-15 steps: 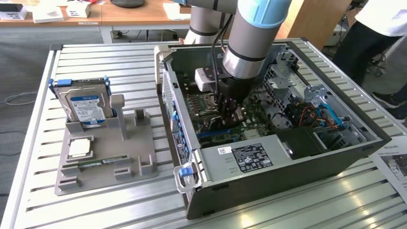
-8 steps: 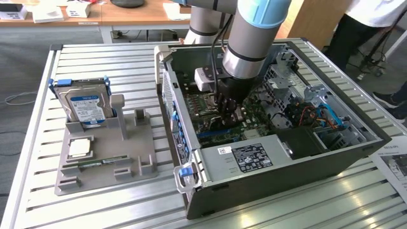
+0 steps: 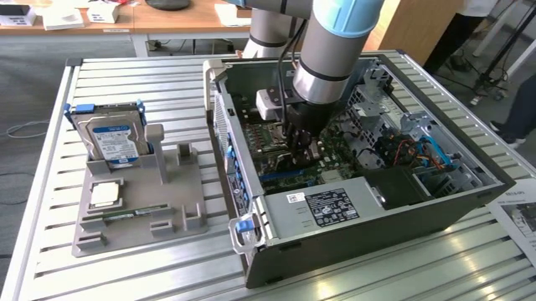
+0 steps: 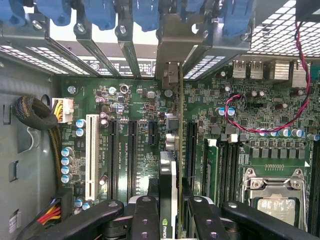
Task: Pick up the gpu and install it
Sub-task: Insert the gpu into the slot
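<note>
A hard drive (image 3: pixel 115 141) is standing upright in a grey holder (image 3: pixel 142 219) at the left of the exterior view, with a processor (image 3: pixel 104 194) and a memory stick (image 3: pixel 125 215) lying below it. An open case (image 3: pixel 377 244) is lying on the slatted worktop (image 3: pixel 125 81) at centre-right, its power supply (image 3: pixel 331 207) facing up. In the wrist view, a red-and-black cable (image 4: pixel 295 95) is looping over the motherboard (image 4: pixel 135 100).

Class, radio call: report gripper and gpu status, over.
Gripper clamped on thin black gpu card, held edge-on. Card inside dark grey metal computer case, at green motherboard slots. No obstruction seen.
</note>
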Motion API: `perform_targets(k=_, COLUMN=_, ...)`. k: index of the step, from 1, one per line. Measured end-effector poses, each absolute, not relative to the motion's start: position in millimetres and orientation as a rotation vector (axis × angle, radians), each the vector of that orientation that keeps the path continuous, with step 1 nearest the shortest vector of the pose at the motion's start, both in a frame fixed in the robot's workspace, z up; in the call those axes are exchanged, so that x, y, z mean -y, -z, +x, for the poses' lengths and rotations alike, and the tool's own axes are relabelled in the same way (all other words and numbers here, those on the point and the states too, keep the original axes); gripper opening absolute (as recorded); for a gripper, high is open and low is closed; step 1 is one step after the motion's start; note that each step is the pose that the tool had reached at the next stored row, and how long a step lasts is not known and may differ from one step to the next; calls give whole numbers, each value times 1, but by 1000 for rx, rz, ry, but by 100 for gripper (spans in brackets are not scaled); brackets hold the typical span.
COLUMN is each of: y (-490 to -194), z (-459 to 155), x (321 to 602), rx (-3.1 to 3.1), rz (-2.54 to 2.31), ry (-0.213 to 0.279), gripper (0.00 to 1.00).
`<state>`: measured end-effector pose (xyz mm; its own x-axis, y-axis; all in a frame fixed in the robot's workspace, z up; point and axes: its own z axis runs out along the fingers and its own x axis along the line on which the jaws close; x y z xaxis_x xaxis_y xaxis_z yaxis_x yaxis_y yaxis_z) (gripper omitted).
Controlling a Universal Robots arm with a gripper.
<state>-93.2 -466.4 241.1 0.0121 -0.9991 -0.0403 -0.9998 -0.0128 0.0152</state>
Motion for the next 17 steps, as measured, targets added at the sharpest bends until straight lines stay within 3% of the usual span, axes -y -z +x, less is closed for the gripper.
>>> perform_targets(k=17, y=-241, z=-92, x=466, rx=-2198, rz=-2223, ry=-66, gripper=27)
